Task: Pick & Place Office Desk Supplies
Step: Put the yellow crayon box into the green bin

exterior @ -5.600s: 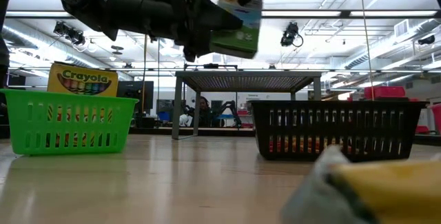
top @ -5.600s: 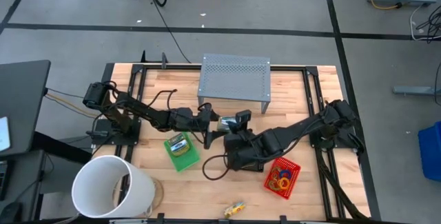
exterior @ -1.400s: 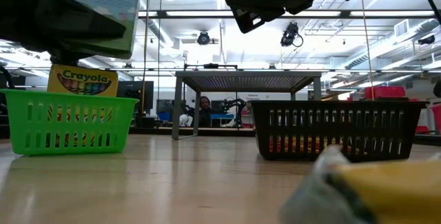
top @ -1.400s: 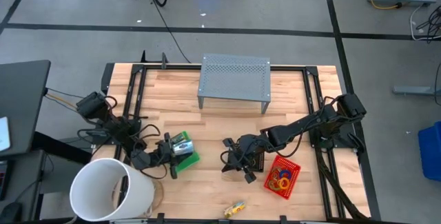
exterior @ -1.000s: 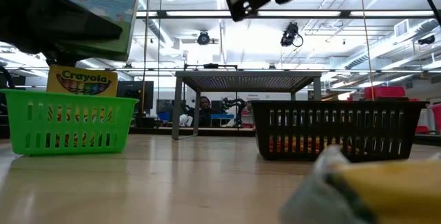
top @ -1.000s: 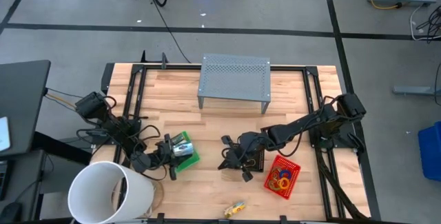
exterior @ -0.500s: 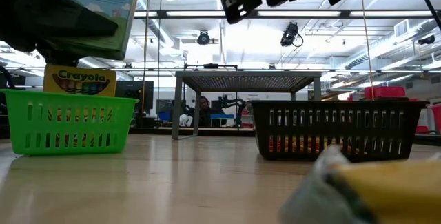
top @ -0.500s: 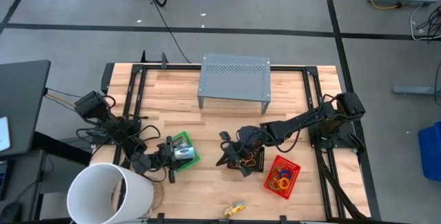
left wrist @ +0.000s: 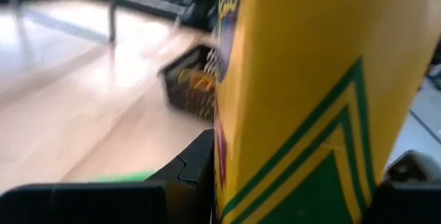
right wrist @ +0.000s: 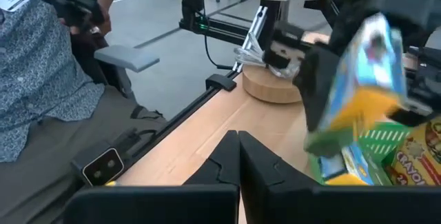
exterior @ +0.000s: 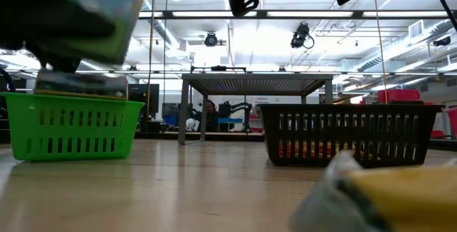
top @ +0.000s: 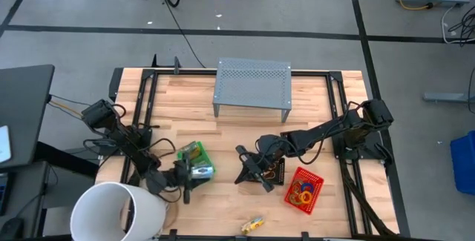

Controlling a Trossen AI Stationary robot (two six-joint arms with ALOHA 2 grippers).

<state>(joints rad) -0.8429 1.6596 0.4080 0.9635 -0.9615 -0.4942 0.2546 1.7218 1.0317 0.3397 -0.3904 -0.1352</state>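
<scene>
the left gripper (top: pixel 191 171) clamps a crayon box (top: pixel 200 170) over the green tray (top: pixel 191 152), lower than before. the right gripper (top: pixel 241 176), fingers shut and empty, hovers by the black tray (top: pixel 276 170).

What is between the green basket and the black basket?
Only bare wood table lies between the green basket and the black basket, seen from above.

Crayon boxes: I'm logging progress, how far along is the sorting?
Done: two crayon boxes sit in the green tray, rings in the red tray. In hand: left gripper holds a third crayon box above it. Left: the yellow item at the table's front edge.
</scene>
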